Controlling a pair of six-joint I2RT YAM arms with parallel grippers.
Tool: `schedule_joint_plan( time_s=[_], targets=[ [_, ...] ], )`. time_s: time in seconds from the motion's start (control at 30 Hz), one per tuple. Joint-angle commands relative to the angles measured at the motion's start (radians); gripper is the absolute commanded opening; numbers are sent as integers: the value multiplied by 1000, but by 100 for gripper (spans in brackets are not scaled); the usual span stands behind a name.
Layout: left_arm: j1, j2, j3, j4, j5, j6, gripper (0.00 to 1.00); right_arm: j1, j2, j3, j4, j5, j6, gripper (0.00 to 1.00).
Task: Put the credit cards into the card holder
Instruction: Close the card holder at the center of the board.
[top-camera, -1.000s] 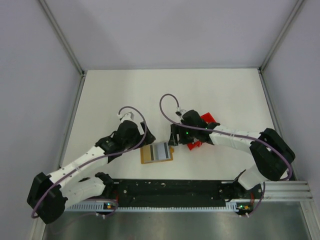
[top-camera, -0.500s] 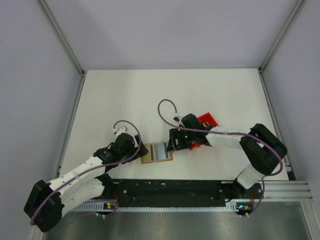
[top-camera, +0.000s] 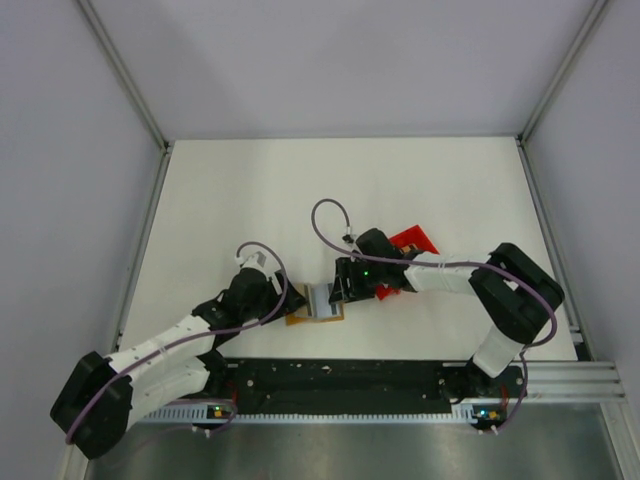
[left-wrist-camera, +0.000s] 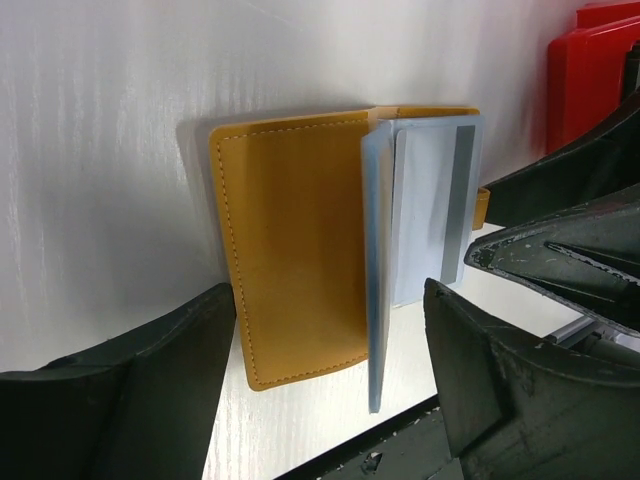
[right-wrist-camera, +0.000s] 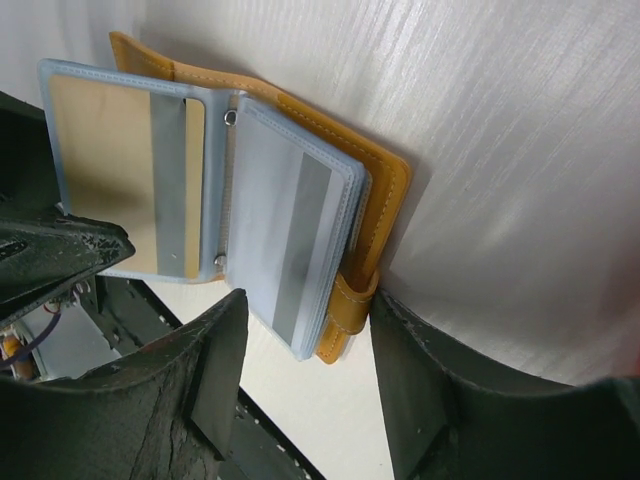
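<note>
As credit cards (right-wrist-camera: 110, 170) are sitting sleeved in the card holder (left-wrist-camera: 290, 250), you are flanking it, probably for closing: left gripper (left-wrist-camera: 328, 300) at 9 o'clock, right gripper (right-wrist-camera: 308, 310) at 3, the left wide, the right half open.

Crowded near the front edge, with the left gripper (top-camera: 284, 301) and right gripper (top-camera: 336, 291) flanking the open card holder (top-camera: 312, 315) on either side, the red tray (top-camera: 413, 240) just behind the right one and the black base rail (top-camera: 340, 380) close in front; free across the far table (top-camera: 350, 185) beyond.
</note>
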Motion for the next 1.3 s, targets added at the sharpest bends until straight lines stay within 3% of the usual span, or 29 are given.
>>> schedule_joint_plan(
  time_s=[0.0,0.3,0.37,0.73,0.8,1.1,1.27],
  targets=[
    [-3,-5,-19,38,42,-18,78,35,61,4,-50,56,8,52],
    [-3,-40,11,38,29,-33,60,34,67,11,-63,66,4,52],
    [-3,-39,14,42,29,-36,51,34,72,13,-61,64,1,52],
    [-4,-52,1,74,42,-64,40,35,76,13,-64,61,-7,52],
    [-3,-60,5,76,42,-78,33,35,76,14,-64,60,-6,52],
    [-1,-39,-1,182,97,-90,29,35,80,14,-63,58,-7,53],
    [-3,-51,8,153,86,-89,31,37,76,16,-63,58,-9,53]
  ],
)
